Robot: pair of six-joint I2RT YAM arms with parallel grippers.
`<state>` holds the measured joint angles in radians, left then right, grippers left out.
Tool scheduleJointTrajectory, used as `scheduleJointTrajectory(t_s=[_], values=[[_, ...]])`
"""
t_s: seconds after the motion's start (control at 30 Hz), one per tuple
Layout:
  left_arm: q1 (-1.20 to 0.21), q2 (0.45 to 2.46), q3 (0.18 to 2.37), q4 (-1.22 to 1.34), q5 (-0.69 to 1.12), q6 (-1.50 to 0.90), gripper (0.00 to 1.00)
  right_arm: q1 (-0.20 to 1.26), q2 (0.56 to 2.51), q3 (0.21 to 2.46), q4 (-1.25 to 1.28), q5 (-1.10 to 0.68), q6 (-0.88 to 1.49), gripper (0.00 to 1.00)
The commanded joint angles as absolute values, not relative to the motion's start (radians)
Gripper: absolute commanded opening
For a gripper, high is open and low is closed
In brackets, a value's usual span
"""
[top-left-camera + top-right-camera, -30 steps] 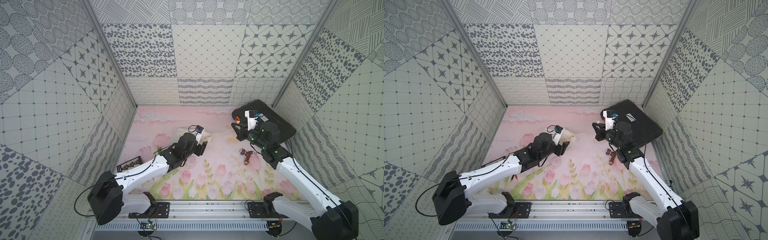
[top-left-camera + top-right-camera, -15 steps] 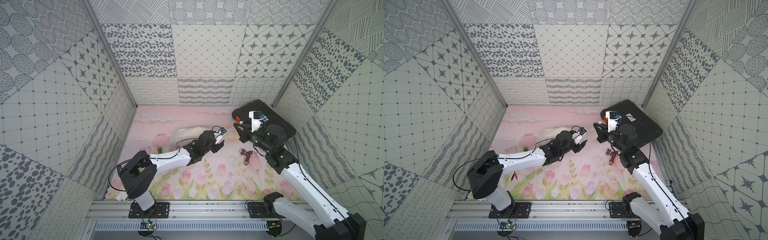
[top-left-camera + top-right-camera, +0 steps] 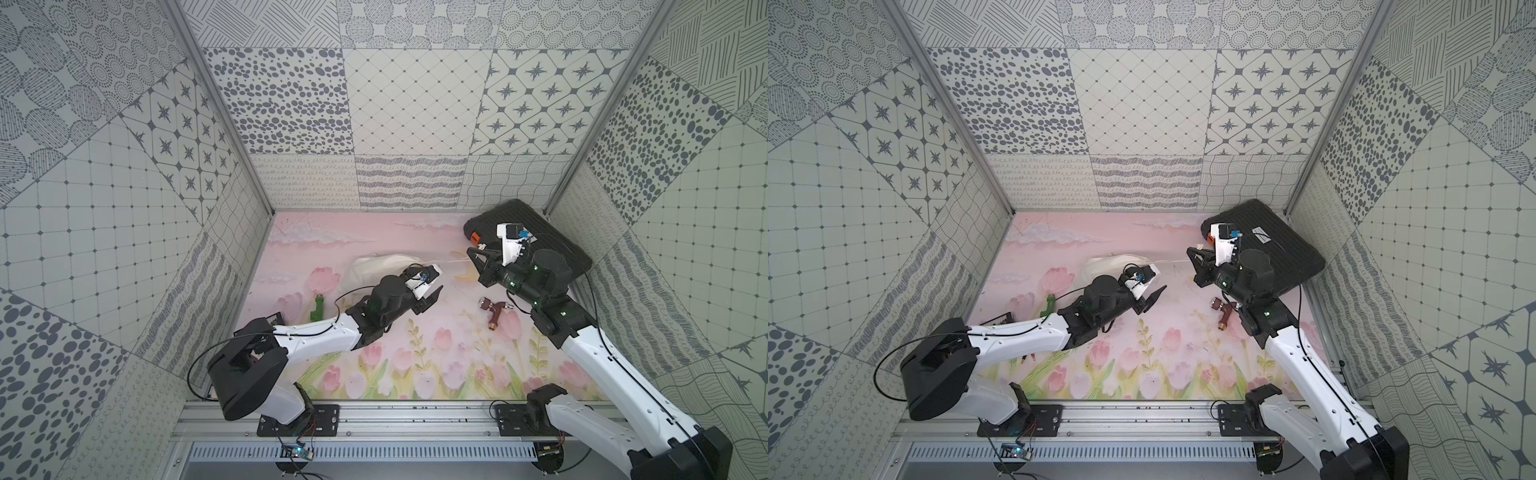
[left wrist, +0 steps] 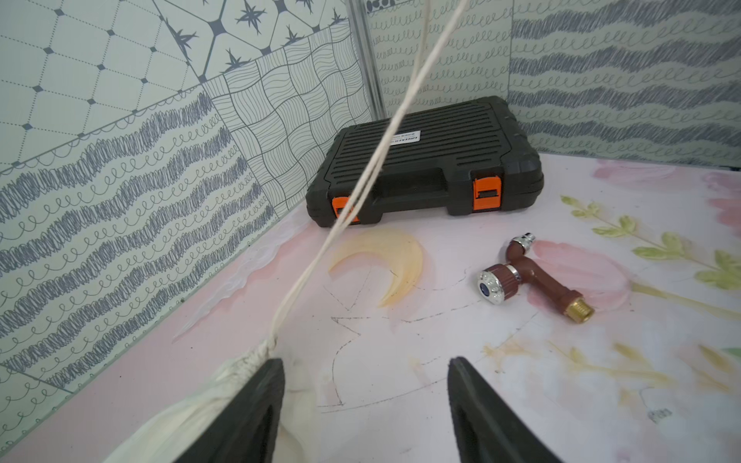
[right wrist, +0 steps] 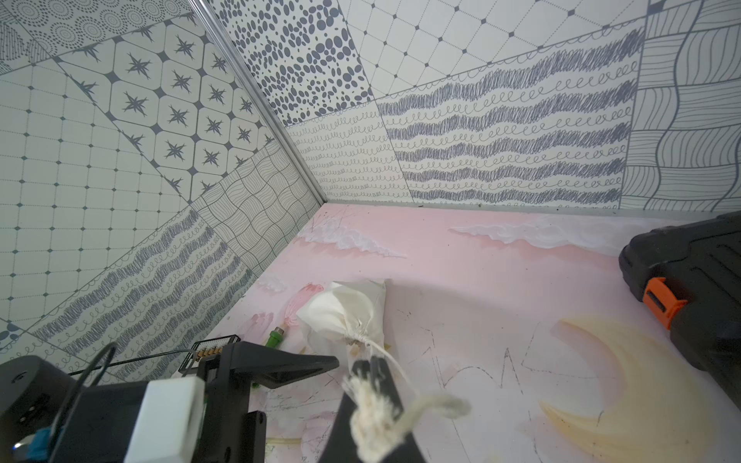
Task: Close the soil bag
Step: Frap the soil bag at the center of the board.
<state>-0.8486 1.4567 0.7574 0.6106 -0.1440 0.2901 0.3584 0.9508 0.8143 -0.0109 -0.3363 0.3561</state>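
The soil bag (image 3: 372, 268) (image 3: 1108, 264) (image 5: 347, 306) lies on its side on the pink mat, a cream cloth pouch with its neck gathered tight. Its white cords (image 3: 449, 262) (image 4: 363, 188) run taut from the neck up to my right gripper (image 3: 473, 250) (image 3: 1191, 250) (image 5: 371, 362), which is shut on the cords, their frayed knot (image 5: 373, 417) lying over the jaws. My left gripper (image 3: 429, 300) (image 3: 1151, 300) (image 4: 367, 360) is open just past the neck, with only mat between its fingers. In the left wrist view one finger (image 4: 256, 401) overlaps the bag's neck (image 4: 240, 368).
A black ribbed hard case (image 3: 552, 245) (image 3: 1283, 245) (image 4: 425, 160) with orange latches sits in the far right corner. A brown tap fitting (image 3: 494, 313) (image 4: 533, 276) lies near the right arm. A green fitting (image 3: 318, 307) and a small black board (image 3: 274, 320) lie left of the bag.
My left arm has swung right along the bag, uncovering it, and now sits past the neck. The right gripper has stayed shut on the cords and has barely moved.
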Motion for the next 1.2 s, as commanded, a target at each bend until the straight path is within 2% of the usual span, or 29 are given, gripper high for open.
scheduleJointTrajectory(t_s=[0.0, 0.13, 0.27, 0.53, 0.63, 0.77, 0.93, 1.17], values=[[-0.839, 1.392, 0.705, 0.744, -0.045, 0.287, 0.71, 0.36, 0.953, 0.799, 0.04, -0.35, 0.361, 0.0], [-0.837, 1.468, 0.795, 0.752, -0.078, 0.36, 0.72, 0.36, 0.96, 0.796, 0.055, -0.362, 0.374, 0.0], [-0.797, 1.604, 0.853, 0.918, -0.057, 0.386, 0.72, 0.36, 0.951, 0.799, 0.047, -0.368, 0.375, 0.0], [-0.767, 1.775, 0.971, 0.936, -0.083, 0.431, 0.59, 0.36, 0.915, 0.805, 0.012, -0.35, 0.357, 0.0], [-0.758, 1.796, 0.984, 0.924, -0.08, 0.435, 0.48, 0.36, 0.917, 0.806, 0.011, -0.351, 0.357, 0.0], [-0.756, 1.799, 0.985, 0.869, -0.085, 0.445, 0.25, 0.36, 0.917, 0.811, 0.009, -0.347, 0.355, 0.0], [-0.761, 1.754, 0.948, 0.785, -0.154, 0.473, 0.02, 0.359, 0.917, 0.817, 0.001, -0.331, 0.342, 0.0], [-0.795, 1.651, 0.865, 0.487, -0.286, 0.539, 0.0, 0.321, 0.886, 0.888, -0.048, -0.229, 0.274, 0.0]])
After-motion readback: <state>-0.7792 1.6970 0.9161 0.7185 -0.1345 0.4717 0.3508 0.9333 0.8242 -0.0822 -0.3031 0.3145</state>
